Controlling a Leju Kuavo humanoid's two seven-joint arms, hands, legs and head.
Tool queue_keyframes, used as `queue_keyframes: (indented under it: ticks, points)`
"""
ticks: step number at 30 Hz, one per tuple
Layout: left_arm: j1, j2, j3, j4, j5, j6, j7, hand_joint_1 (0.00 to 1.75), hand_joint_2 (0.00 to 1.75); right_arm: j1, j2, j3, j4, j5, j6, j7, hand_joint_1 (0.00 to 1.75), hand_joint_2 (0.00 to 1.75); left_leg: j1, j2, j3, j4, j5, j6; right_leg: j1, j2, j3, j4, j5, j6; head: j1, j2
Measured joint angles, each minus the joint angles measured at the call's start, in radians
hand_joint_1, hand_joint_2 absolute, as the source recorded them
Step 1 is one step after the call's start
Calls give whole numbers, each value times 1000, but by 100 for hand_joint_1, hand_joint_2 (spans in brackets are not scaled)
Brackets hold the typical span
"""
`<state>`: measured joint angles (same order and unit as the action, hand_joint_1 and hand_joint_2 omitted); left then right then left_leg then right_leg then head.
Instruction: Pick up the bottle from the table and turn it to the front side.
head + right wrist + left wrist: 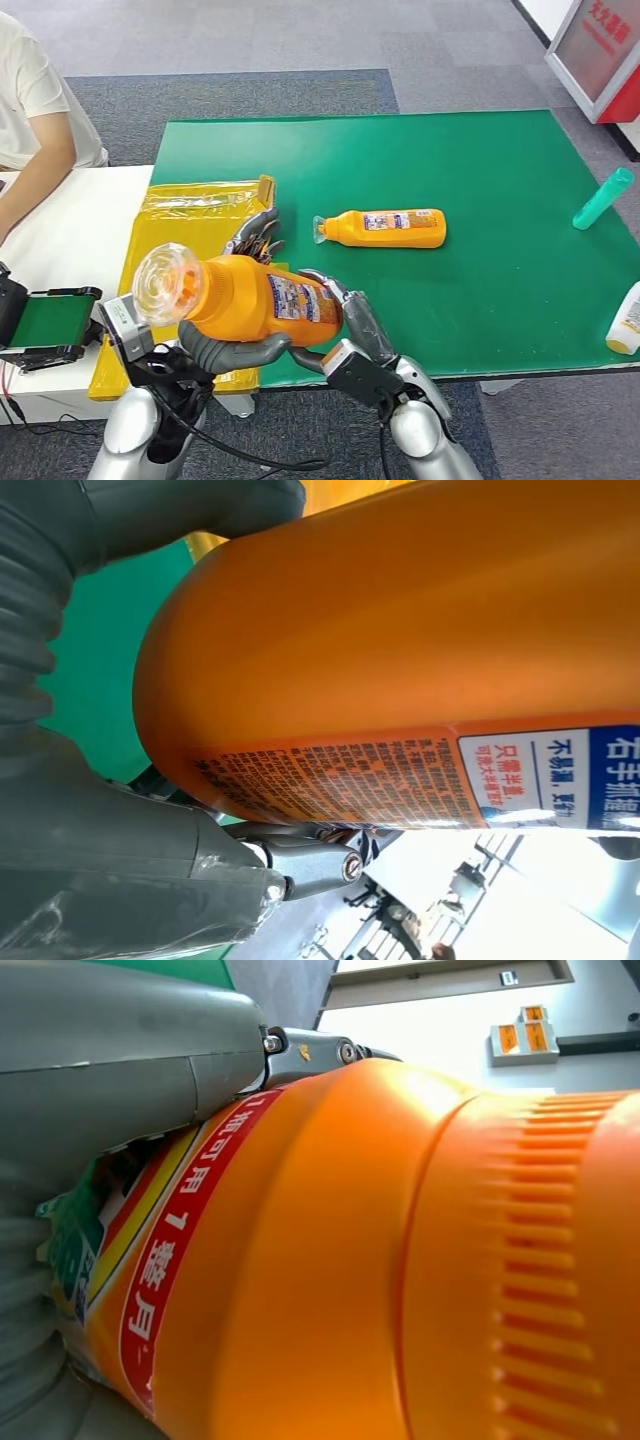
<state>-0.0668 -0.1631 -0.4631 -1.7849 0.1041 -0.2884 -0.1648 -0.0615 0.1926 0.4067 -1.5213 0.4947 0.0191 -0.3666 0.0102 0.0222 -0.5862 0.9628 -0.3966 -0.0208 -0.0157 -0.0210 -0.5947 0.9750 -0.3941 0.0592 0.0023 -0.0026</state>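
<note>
— Hands first: the left hand [226, 348] is wrapped under the orange bottle [256, 298], thumb curling beneath its body and fingers showing behind it, so it grips the bottle mid-body.

— And the right hand [340, 310]?

— Cupped around the bottle's base end, fingers over the label side. Both hands hold it, lifted clear above the near edge of the desk [483, 160].

— How does the bottle lie?

— On its side, clear cap [166, 284] pointing toward the camera and to the left, printed label facing up and to the right.

— Anything else out there?

— A second orange bottle [385, 228] lies flat on the green mat, well apart. A yellow tray [151, 240] lined with yellow plastic sits on the left just beyond the left hand; what lies in it I can't tell. A teal tube [602, 198] and a white-and-yellow bottle [626, 322] lie at the far right. A person's arm [34, 165] rests at the left.
</note>
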Motion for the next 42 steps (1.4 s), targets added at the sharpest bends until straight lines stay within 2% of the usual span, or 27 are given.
queue_keyframes:
  ticks: [1, 5, 28, 29, 31, 33, 35, 38, 42]
  points:
    - [0, -1, 0, 0, 0, 0, 0, 0, 175, 1, 0, 0, -1, 0, 0, 0, 175, 175, 0, 0, 0, 0, 0, 0, 0, 0, 0, 0, 0, 0, 0, 0]
    - [0, -1, 0, 0, 0, 0, 0, 175, 175, 6, 0, 0, -3, 0, 0, -2, 175, 175, 0, 0, 0, 0, 0, 0, 0, 0, 0, 0, 0, 0, 0, 0]
    - [-5, -13, -6, 0, -19, 5, -11, 175, 175, 29, -2, -23, -47, -50, 1, -4, 175, 175, 0, 0, 0, 0, 0, 0, 0, 0, 0, 0, 0, 0, 0, 0]
    - [-5, -13, -6, 0, -35, 14, -12, 175, 175, 30, -2, -23, -49, -51, 1, -2, 169, 175, 0, 0, -1, 0, 0, 0, 0, 0, 0, 0, 0, 0, 0, 0]
    - [-3, -15, -5, -3, -83, 40, -14, 175, 175, 34, -2, -24, -53, -53, 0, 4, 122, 175, 0, 0, -1, 0, 0, 0, 0, 0, 0, 0, 0, 0, 0, 0]
    - [3, -19, 0, -14, -134, 60, -11, 175, 175, 40, -2, -25, -59, -57, -1, 12, 40, 175, 0, 0, -1, 0, 0, 0, 0, 0, 0, 0, 0, 0, 0, 0]
    - [9, -22, 14, -30, -187, 78, -6, 175, 175, 46, -2, -29, -68, -62, -2, 24, 0, 175, 0, 0, -1, 0, 0, 0, 0, 0, 0, 0, 0, 0, 0, 0]
    - [11, -23, 70, -58, -323, 128, 1, 175, 175, 56, -3, -51, -88, -74, -2, 41, 0, 175, 0, 0, -1, 0, 0, 0, 0, 0, -1, 0, 0, 0, 0, 0]
    - [8, -21, 150, -104, -629, 212, 17, 175, 175, 76, -3, -81, -130, -76, -2, 50, 0, 175, 0, 0, -1, 0, 1, -1, 0, 0, -1, 1, 0, 0, 0, 0]
